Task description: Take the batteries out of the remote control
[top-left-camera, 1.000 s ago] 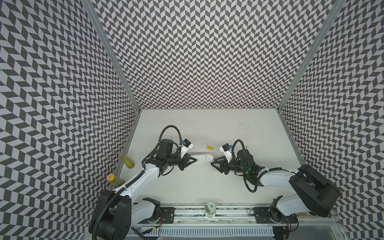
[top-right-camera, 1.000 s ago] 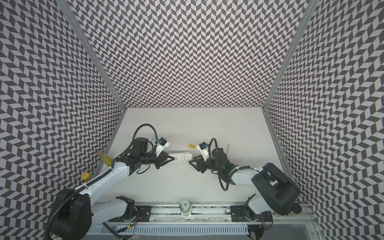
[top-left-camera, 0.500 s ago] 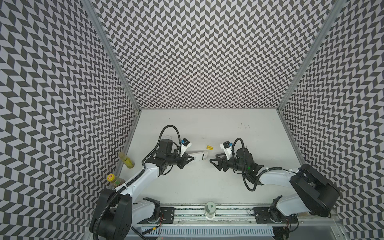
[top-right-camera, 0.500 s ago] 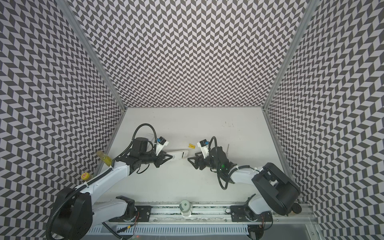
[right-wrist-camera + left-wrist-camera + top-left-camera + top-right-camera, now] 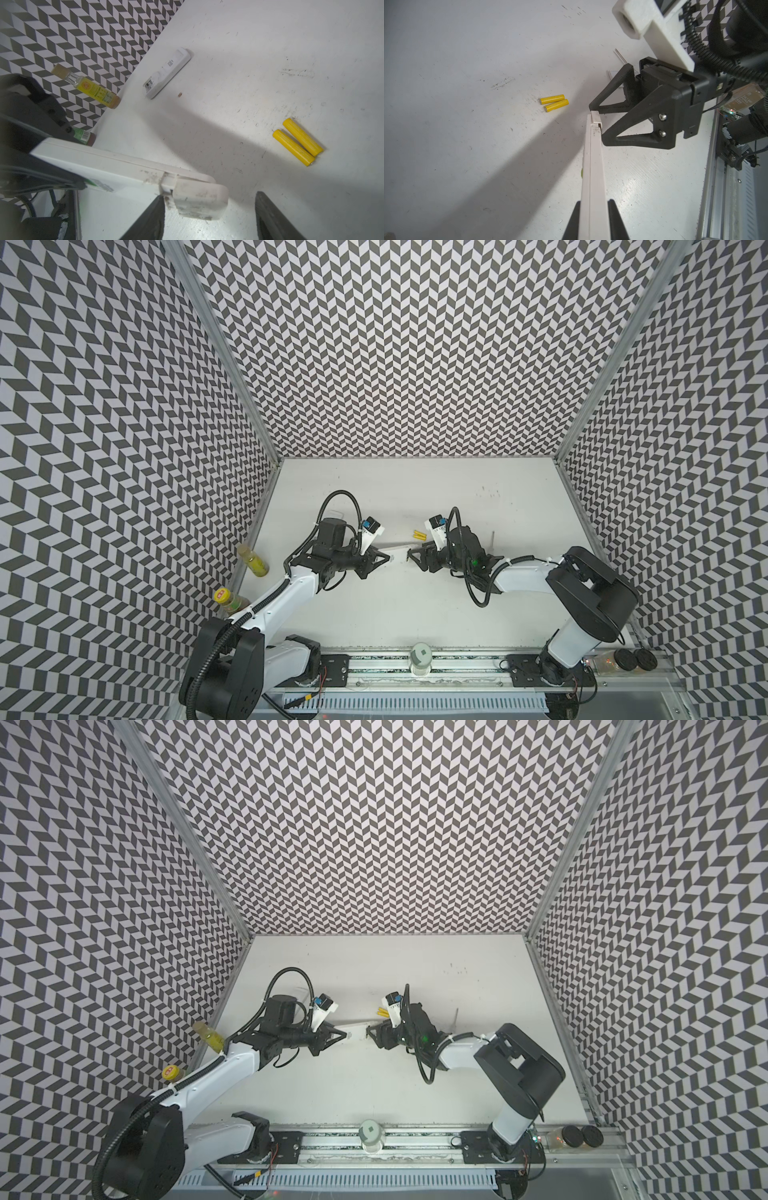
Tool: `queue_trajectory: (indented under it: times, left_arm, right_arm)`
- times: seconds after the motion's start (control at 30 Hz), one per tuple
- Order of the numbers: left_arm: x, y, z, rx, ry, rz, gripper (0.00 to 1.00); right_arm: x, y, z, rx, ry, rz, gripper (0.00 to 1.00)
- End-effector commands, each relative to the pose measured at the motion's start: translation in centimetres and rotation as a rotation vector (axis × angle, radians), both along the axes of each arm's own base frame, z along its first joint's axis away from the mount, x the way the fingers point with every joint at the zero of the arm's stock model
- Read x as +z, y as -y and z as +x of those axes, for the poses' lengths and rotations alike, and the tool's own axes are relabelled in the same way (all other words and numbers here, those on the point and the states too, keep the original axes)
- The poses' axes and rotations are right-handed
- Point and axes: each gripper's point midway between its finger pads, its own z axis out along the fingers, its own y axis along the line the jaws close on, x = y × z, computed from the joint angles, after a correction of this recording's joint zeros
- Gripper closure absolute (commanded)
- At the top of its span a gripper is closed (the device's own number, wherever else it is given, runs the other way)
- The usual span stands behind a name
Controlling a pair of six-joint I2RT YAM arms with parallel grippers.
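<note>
Left wrist view, left gripper (image 5: 593, 207): clamped tight on the white remote (image 5: 592, 166), holding it up over the table (image 5: 467, 62).
Right gripper (image 5: 209, 197): spread open, with the remote's far end between its fingers.
Yellow batteries (image 5: 293, 148): two, out of the remote, lying side by side on the table near the right gripper.
Second remote (image 5: 166, 72): flat on the table, well apart, near the wall (image 5: 93, 31).
Bottles (image 5: 91, 89): two, by that wall.
</note>
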Motion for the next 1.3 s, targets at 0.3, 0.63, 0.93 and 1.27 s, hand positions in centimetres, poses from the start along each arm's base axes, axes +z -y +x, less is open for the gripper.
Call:
queue_trajectory:
  times: [0.3,0.63,0.93,1.27]
  left_arm:
    - [1.5,0.7,0.1,-0.034,0.051,-0.038,1.0]
    - [1.6,0.4,0.6,-0.011,0.063,-0.016,1.0]
    - [2.6,-2.9,3.8,0.181,0.126,0.06,1.0]
    - [4.9,-4.7,5.7,0.263,0.185,0.081,1.0]
  right_arm:
    - [-0.8,3.2,0.5,-0.122,-0.022,-0.045,0.5]
    - [0.7,5.2,0.4,-0.155,0.013,-0.065,0.58]
    - [-0.1,2.2,0.7,-0.082,0.028,-0.146,0.61]
    - [-3.4,1.3,0.3,-0.043,-0.049,-0.18,0.82]
